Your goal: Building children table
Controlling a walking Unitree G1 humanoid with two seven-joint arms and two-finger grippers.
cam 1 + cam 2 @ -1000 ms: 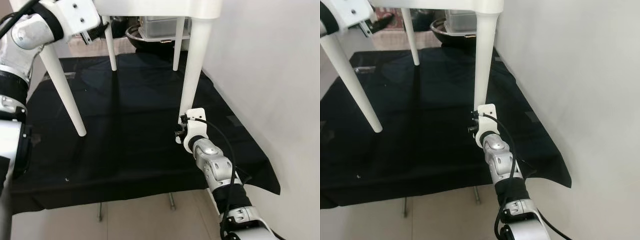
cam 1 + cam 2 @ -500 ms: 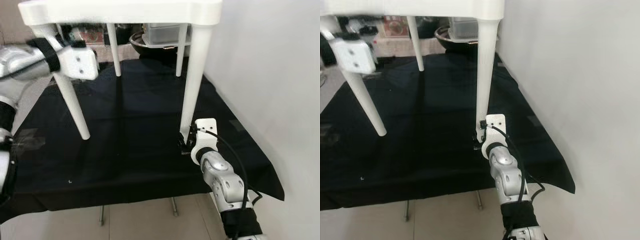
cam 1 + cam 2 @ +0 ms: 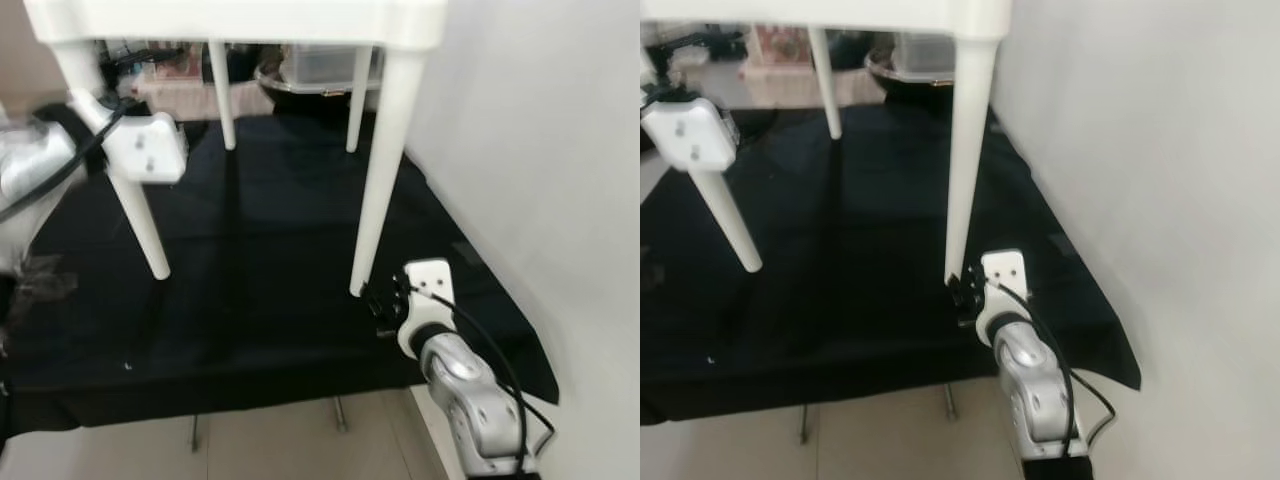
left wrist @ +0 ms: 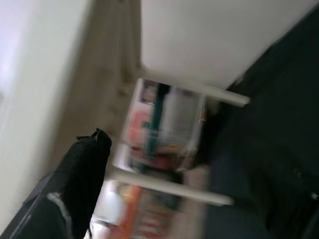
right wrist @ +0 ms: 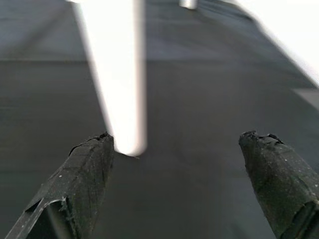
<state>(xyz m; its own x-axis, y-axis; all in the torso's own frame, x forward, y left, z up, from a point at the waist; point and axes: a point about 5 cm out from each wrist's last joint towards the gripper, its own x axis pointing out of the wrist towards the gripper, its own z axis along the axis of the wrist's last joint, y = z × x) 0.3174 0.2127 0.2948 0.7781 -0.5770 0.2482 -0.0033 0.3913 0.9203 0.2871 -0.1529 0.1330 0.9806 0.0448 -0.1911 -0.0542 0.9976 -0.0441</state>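
Observation:
A white children's table (image 3: 300, 20) stands upright on a black cloth (image 3: 250, 270), all of its legs pointing down. My right gripper (image 3: 383, 305) is low by the foot of the front right leg (image 3: 385, 160). In the right wrist view it is open (image 5: 177, 135); the leg's foot (image 5: 124, 99) stands just ahead, close to one fingertip (image 5: 94, 149) and not touching it. My left gripper (image 3: 135, 150) is beside the upper part of the front left leg (image 3: 140, 220). The left wrist view is blurred and looks under the tabletop (image 4: 209, 40) at two far legs.
A white wall (image 3: 540, 150) runs close along the right of the cloth. Behind the table sit a dark bowl and a clear container (image 3: 320, 65). The cloth hangs over the front edge, with thin metal supports (image 3: 340, 412) and pale floor (image 3: 250, 445) below.
The camera has shifted. My right gripper has drawn back from the front right leg's foot, toward me. My left gripper has come down from the top of the front left leg.

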